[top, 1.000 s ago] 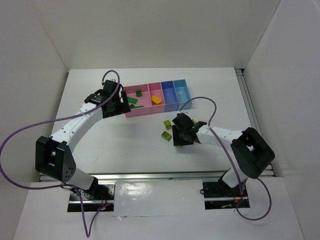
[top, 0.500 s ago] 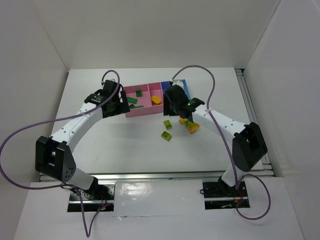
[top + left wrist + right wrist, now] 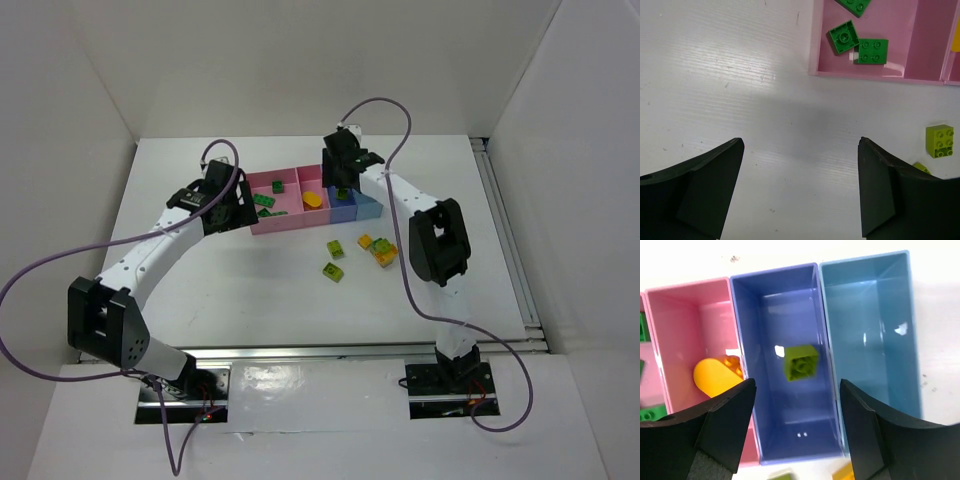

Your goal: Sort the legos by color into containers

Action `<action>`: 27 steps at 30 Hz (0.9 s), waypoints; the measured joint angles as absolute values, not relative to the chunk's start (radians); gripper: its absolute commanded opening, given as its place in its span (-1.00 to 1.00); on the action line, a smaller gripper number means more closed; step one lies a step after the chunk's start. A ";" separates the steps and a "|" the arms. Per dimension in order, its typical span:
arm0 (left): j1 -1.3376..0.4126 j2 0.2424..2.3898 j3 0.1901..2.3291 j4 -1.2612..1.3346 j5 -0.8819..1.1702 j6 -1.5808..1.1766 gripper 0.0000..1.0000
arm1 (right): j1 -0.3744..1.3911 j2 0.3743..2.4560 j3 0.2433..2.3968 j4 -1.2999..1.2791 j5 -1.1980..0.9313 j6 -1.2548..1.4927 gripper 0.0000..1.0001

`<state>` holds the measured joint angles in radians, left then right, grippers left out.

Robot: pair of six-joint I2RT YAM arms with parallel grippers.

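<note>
The containers [image 3: 296, 222] stand in a joined row at the table's middle back. My right gripper [image 3: 797, 387] hangs open over the purple-blue bin [image 3: 790, 425]. A lime lego [image 3: 801, 362] shows inside that bin, free of the fingers. An orange piece [image 3: 715, 376] lies in the pink bin [image 3: 685, 320] beside it. The light blue bin [image 3: 870, 330] holds nothing. My left gripper [image 3: 801, 145] is open over bare table, just left of the end pink bin [image 3: 865, 74], which holds dark green legos [image 3: 843, 36]. In the top view the right gripper [image 3: 343, 178] is over the bins and the left gripper [image 3: 228, 208] is beside them.
On the table in front of the bins lie two lime bricks [image 3: 335, 248] [image 3: 333, 271] and an orange-yellow stack with green [image 3: 380, 249]. Both lime bricks show in the left wrist view. White walls close in the table on three sides.
My right gripper rose from the table in front of the bins to above the purple-blue bin and opened; the lime lego now shows in that bin. The left arm has stayed still.
</note>
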<state>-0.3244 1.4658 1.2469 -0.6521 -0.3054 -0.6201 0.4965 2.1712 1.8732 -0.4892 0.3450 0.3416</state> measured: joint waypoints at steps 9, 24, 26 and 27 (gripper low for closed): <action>-0.324 1.428 1.244 -0.653 -0.337 -0.620 0.86 | 0.540 1.806 1.446 -0.413 0.320 0.328 0.32; -0.332 1.431 1.229 -0.652 -0.340 -0.621 0.86 | 0.661 1.809 1.185 -0.344 0.147 0.307 0.51; -0.333 1.431 1.225 -0.652 -0.340 -0.621 0.86 | 0.661 1.851 1.196 -0.340 0.152 0.303 0.43; -0.333 1.431 1.224 -0.653 -0.340 -0.621 0.86 | 0.661 1.870 1.202 -0.339 0.155 0.300 0.30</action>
